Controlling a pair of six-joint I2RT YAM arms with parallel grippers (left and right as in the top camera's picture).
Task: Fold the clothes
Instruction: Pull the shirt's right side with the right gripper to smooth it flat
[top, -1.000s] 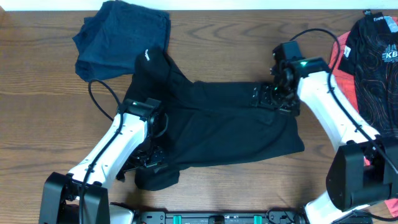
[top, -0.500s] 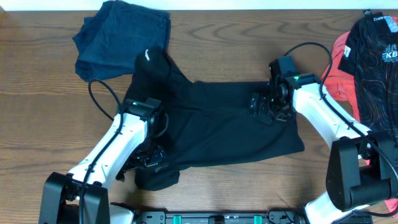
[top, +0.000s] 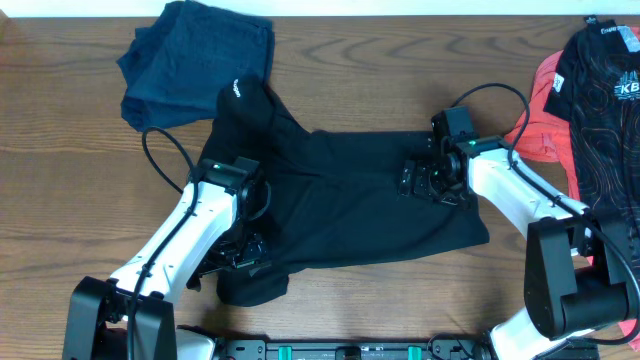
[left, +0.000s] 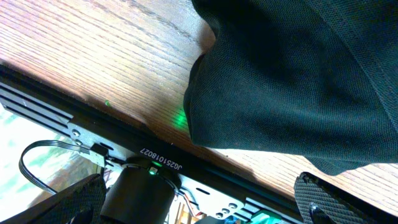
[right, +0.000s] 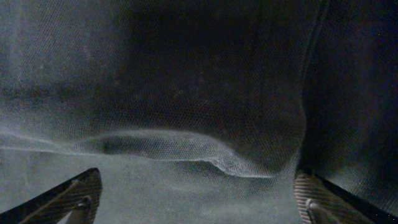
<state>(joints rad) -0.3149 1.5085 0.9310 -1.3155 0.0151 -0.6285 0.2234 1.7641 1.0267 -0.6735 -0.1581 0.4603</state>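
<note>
Garment blk, part-hidden by arms | L gripper wide, empty | R gripper wide, empty

The centre garment is showing plain black, with a small white logo at its eleven o'clock tip. At eleven o'clock a navy garment is lying. At three o'clock, black cloth with red lines is covering coral-pink fabric. The surface is showing brown wood grain.

A plain black garment lies spread and loosely wrinkled across the middle of the table. One sleeve, with a small white logo, reaches toward the far left. A crumpled navy garment sits just beyond it. At the far right, a black garment with red lines lies over a coral-pink one.
</note>
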